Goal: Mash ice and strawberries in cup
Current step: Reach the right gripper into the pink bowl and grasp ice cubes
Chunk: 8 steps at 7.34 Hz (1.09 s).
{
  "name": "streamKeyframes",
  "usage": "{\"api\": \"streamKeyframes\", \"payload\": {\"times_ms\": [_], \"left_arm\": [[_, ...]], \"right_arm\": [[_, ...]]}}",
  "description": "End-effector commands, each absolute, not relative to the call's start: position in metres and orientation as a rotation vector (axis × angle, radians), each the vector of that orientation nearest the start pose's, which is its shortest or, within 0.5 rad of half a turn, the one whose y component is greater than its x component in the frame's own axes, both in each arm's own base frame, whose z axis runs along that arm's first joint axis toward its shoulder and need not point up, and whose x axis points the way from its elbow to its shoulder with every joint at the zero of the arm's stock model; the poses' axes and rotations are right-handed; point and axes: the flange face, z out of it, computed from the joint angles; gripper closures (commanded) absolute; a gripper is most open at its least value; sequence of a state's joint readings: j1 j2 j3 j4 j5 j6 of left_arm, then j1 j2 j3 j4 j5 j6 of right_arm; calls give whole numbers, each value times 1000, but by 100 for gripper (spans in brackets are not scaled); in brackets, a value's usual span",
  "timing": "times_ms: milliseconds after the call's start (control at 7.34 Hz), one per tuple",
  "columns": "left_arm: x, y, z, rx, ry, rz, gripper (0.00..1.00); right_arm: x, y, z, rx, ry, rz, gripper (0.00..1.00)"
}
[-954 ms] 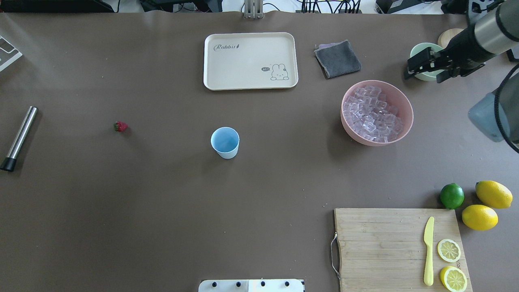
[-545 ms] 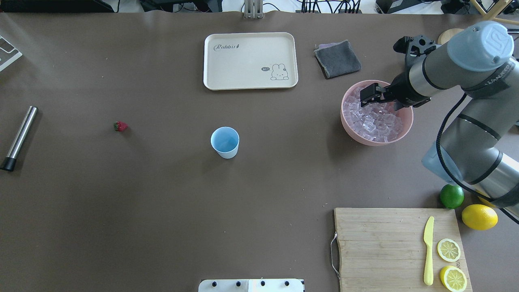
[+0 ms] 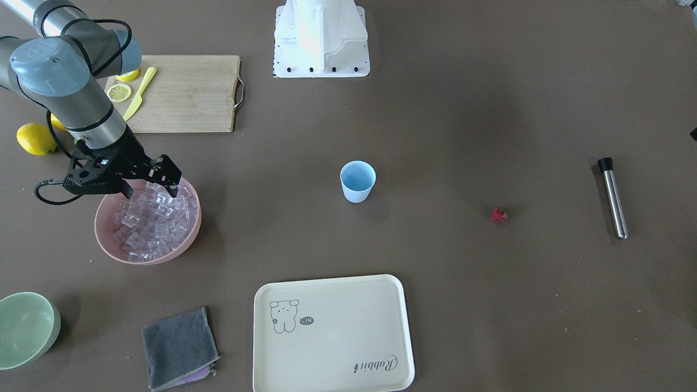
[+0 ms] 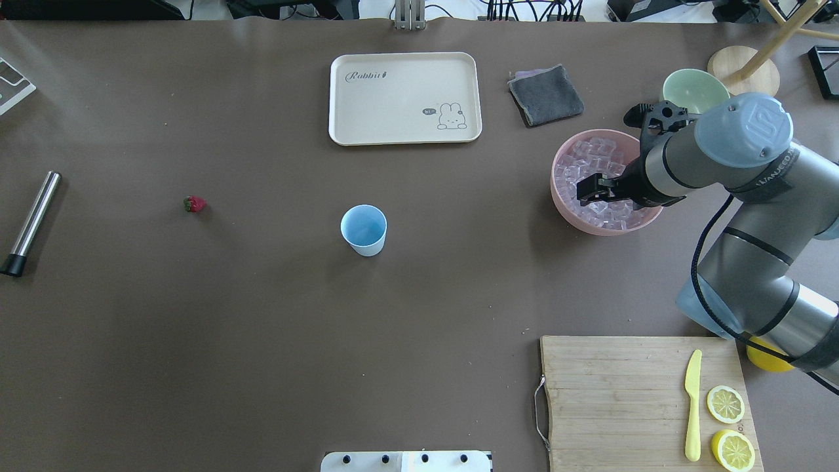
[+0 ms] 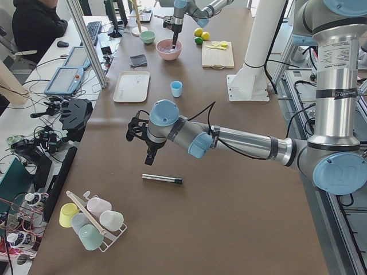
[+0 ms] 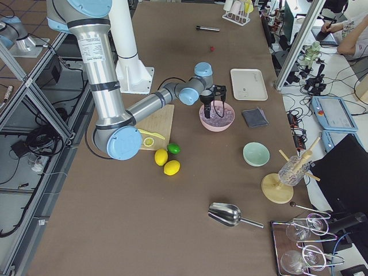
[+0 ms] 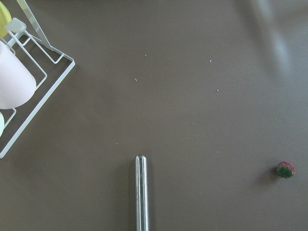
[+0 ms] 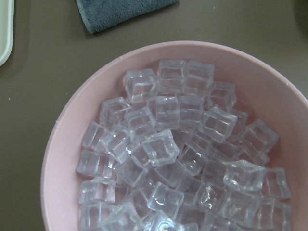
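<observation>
Now the right pincer (image 4: 590, 191) hangs over the pink bowl (image 4: 565, 210), tips pointing down at the ice (image 8: 173, 159) heaped inside. In the front-facing view its two fingers (image 3: 173, 184) stand spread apart. Whether they touch the cubes I cannot tell. The right wrist view looks straight down on the clear cubes, which lie piled many deep and fill most of the bowl.

The cup (image 4: 364, 229) stands upright near the middle of the tabletop (image 4: 262, 328), light blue, well apart from the bowl. The strawberry (image 4: 195, 204) lies on the tabletop farther toward the robot's left, between the cup and a metal rod (image 4: 31, 223) with a black end.

The left pincer (image 5: 150, 156) hovers near that rod, above it and pointing down. Whether it is spread or pressed together I cannot tell, since only the side view shows it.

A cream tray (image 4: 405, 98) and a folded grey cloth (image 4: 545, 95) lie at the far side of the tabletop.
</observation>
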<state>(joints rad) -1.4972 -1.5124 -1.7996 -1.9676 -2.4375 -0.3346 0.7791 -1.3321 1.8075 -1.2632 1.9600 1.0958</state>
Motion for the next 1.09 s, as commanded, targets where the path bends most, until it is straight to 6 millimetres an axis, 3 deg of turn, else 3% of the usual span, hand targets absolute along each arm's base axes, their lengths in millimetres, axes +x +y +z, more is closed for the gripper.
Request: {"api": "streamKeyframes", "payload": {"times_ms": [0,136,545,818,954], "left_arm": [[-22,-483,522,347,930,6,2],[-22,-480,525,350,930,8,2],[-22,-480,524,356,931,10,2],[-22,-480,525,354,931,10,2],[-22,-480,525,353,931,8,2]], "right_arm": [[-354,-478,383,161,-851,135,2],[-366,-481,381,163,-848,127,2],[-365,-483,385,173,-835,126,5],[-365,-485,385,180,-829,131,16],[-367,-485,388,177,-823,131,28]]}}
